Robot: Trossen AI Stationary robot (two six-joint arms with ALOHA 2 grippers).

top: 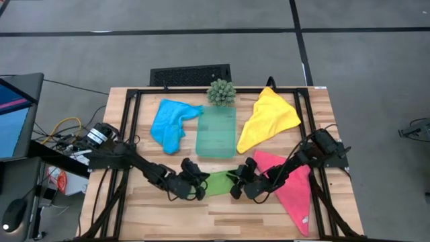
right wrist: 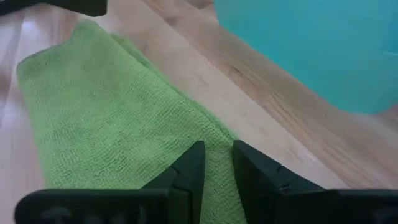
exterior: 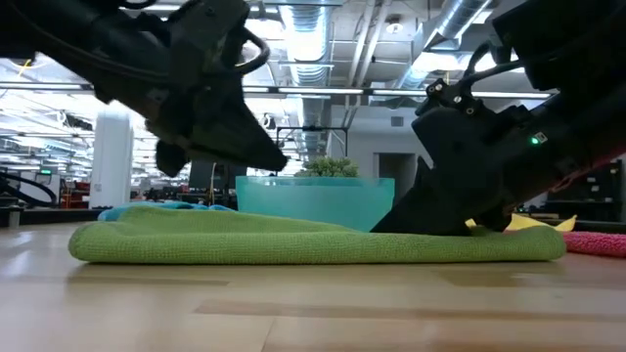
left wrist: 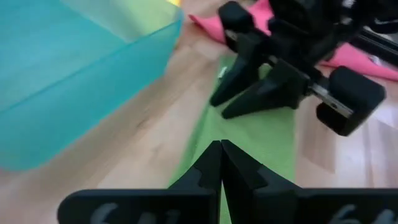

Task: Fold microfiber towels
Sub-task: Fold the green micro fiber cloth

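**Green towel between two grippers**

While the left gripper (top: 199, 183) hangs with fingers closed and empty above its left end, the folded lime green towel (top: 218, 183) lies flat on the surface (top: 269, 218). Right gripper (top: 236, 183) sits part open at the towel's right edge, partly hidden. Blue towel (top: 171, 123), tray (top: 216, 134), yellow towel (top: 269, 117), pink towel (top: 295, 191) lie behind.

Even overhead light, soft shadows; both wrist views blur up close.

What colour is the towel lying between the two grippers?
Lime green towel, folded flat on the table; it shows best in the right wrist view.
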